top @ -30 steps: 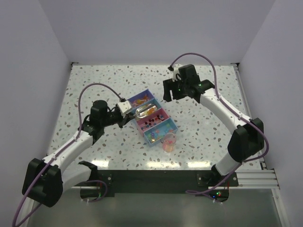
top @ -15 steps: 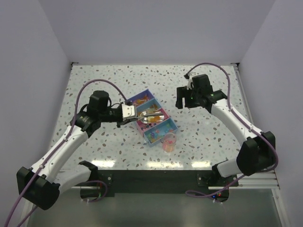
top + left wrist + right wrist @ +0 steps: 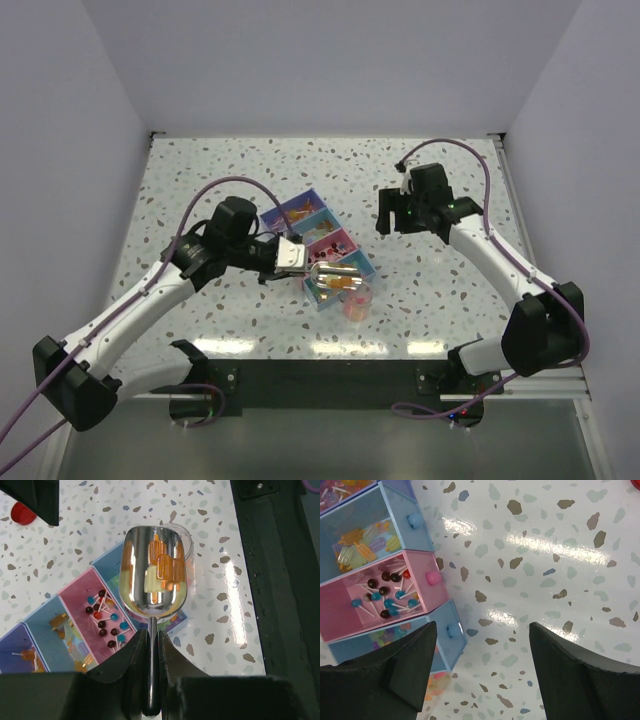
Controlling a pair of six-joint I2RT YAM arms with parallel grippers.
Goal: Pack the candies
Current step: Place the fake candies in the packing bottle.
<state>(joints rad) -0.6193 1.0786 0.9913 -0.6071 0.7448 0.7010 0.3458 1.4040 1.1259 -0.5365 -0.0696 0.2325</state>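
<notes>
Left gripper (image 3: pixel 150 639) is clenched on the thin handle of a metal scoop (image 3: pixel 154 600). The scoop's bowl carries orange and pale yellow candies (image 3: pixel 165 566) directly above the clear cup (image 3: pixel 186 534), which stands beside the compartment box (image 3: pixel 75 592). Right gripper (image 3: pixel 482 627) is released, hovering over bare desk (image 3: pixel 545 570) just beside the box, holding nothing. Risks noted:
- The bowl appears about as wide as the cup mouth, so a fast or off-centre tip would likely scatter candies onto the desk.
- The narrow handle may twist in the grip.
- The unsupported cup could topple if the scoop strikes its rim
</notes>
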